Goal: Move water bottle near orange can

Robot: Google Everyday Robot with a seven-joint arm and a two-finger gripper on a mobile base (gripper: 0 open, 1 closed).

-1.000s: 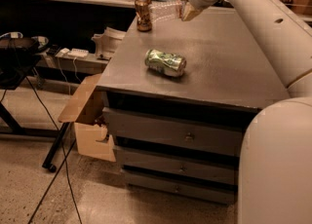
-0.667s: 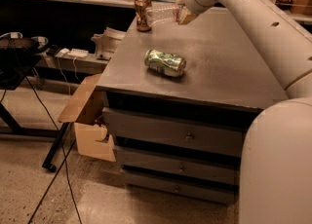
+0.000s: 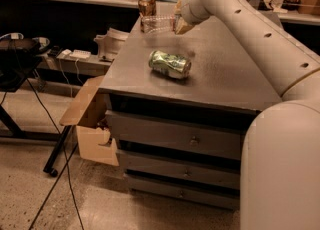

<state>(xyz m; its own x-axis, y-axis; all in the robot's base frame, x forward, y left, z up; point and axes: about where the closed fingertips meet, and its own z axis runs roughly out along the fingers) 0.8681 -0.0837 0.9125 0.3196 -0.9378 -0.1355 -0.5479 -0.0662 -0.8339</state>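
gripper (image 3: 178,22) at the far left corner of the cabinet top (image 3: 225,69), fingers closed on one end of the water bottle (image 3: 157,23) — held level, just beside the orange can (image 3: 146,5). a dented green can (image 3: 170,64) lies nearer, apart.

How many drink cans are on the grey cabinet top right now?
2. The tall orange-brown can stands at the far left corner, just behind the clear ribbed plastic water bottle at the gripper; the dented green-and-silver can lies on its side mid-top.

Our gripper (image 3: 180,22) holds the clear ribbed plastic water bottle (image 3: 157,23) just before the slim copper metal can (image 3: 147,5); the dented green metal can (image 3: 170,64) lies nearer us.
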